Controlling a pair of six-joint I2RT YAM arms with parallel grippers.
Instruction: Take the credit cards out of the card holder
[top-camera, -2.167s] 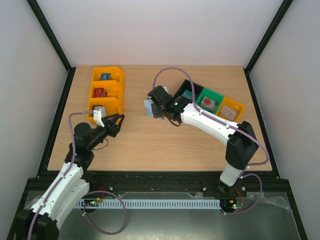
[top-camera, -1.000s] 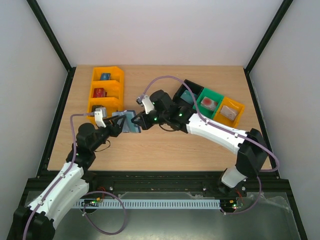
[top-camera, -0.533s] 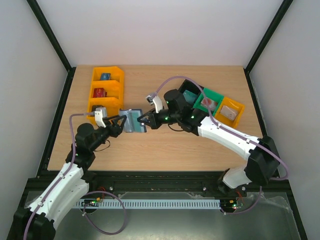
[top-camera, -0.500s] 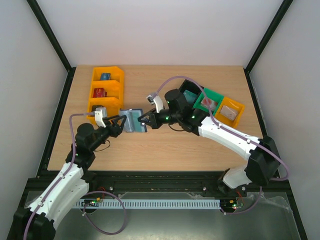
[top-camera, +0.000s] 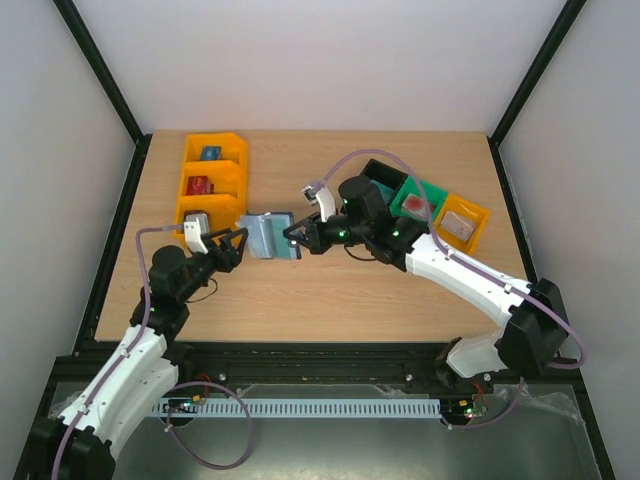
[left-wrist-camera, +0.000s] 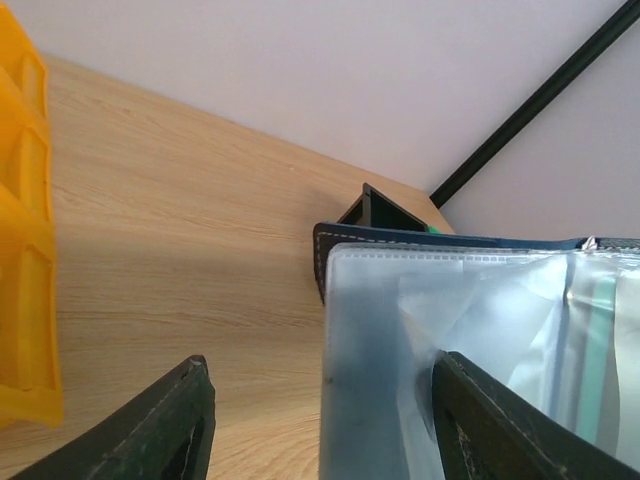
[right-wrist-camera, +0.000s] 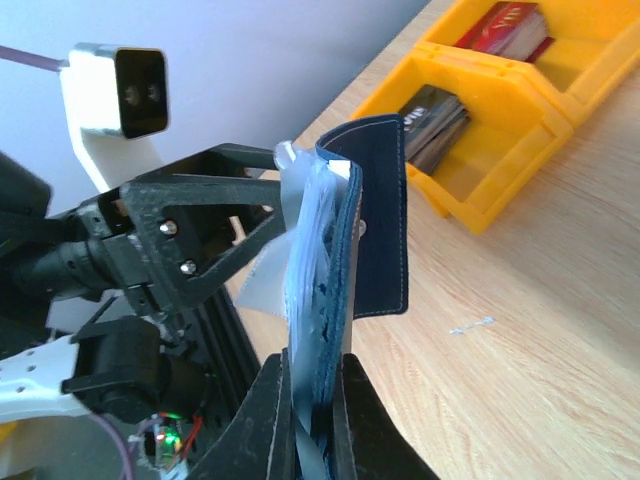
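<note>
Two jobs here: my right gripper (right-wrist-camera: 312, 392) pinches the small dark navy folding card holder (right-wrist-camera: 378, 215) upright (clear sleeves (left-wrist-camera: 450, 340) leftward) so my open-jawed left gripper (left-wrist-camera: 330, 432) can reach in.

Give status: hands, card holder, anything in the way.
Right hand shut on the card holder, held up on edge. Left hand open, straddling its clear sleeves. Credit cards not yet out. Nothing in the way.
</note>
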